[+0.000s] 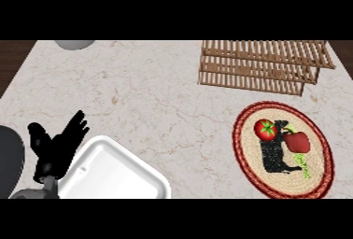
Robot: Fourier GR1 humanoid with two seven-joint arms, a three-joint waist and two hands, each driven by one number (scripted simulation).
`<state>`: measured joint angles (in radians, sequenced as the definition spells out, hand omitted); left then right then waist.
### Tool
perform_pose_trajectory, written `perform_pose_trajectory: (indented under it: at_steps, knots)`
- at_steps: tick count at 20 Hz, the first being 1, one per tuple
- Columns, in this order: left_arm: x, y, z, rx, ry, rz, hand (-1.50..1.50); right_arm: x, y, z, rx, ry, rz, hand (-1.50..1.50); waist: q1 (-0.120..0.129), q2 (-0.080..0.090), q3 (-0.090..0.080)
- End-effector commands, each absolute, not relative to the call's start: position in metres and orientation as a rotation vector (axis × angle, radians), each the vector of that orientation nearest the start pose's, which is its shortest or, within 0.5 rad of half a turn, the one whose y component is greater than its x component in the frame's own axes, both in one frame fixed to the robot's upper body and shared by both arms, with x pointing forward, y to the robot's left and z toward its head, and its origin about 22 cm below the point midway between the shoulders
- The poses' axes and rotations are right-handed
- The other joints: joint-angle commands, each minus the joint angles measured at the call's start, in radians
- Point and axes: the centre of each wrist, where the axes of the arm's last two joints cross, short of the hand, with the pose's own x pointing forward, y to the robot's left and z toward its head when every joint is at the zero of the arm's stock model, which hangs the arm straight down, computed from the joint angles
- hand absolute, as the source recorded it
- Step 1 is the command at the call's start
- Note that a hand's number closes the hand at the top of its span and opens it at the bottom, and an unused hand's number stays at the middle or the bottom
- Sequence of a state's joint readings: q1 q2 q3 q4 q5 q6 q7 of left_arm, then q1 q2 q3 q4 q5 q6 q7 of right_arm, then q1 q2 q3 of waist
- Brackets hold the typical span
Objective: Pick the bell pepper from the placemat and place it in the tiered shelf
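Fingers of our left hand (59, 140) stand straight, resting by the white tray (131, 184). Our right hand is out of sight. We see the bell pepper (266, 129) on the placemat (318, 154), below the tiered shelf (258, 65), likely ungrasped.

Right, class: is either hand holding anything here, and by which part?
Nothing is held. The left hand is open beside the white tray; the bell pepper lies untouched on the placemat.
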<state>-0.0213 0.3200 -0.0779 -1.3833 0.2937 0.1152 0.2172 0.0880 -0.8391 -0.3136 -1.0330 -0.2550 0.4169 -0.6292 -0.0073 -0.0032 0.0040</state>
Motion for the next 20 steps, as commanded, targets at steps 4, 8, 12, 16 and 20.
perform_pose_trajectory:
  at_steps: [4,8,12,16,20]
  knots:
    - [0.235,0.293,-0.032,0.105,-1.108,0.048,0.0,0.179,-0.524,0.118,-0.372,-1.54,0.564,-1.5,-0.004,0.0,-0.006]
    - [0.235,0.295,-0.035,0.074,-1.115,0.051,0.0,0.198,-0.479,0.126,-0.458,-1.467,0.525,-1.5,0.0,0.001,-0.007]
    - [0.253,0.292,-0.022,0.093,-1.124,0.048,0.0,0.198,-0.441,0.14,-0.526,-1.427,0.485,-1.5,-0.008,0.001,-0.006]
    - [0.246,0.295,-0.026,0.095,-1.106,0.041,0.0,0.22,-0.4,0.139,-0.626,-1.355,0.484,-1.5,0.012,0.004,-0.005]
    - [0.248,0.282,-0.034,0.106,-1.107,0.049,0.0,0.232,-0.377,0.144,-0.639,-1.245,0.544,-1.5,0.012,0.005,-0.005]
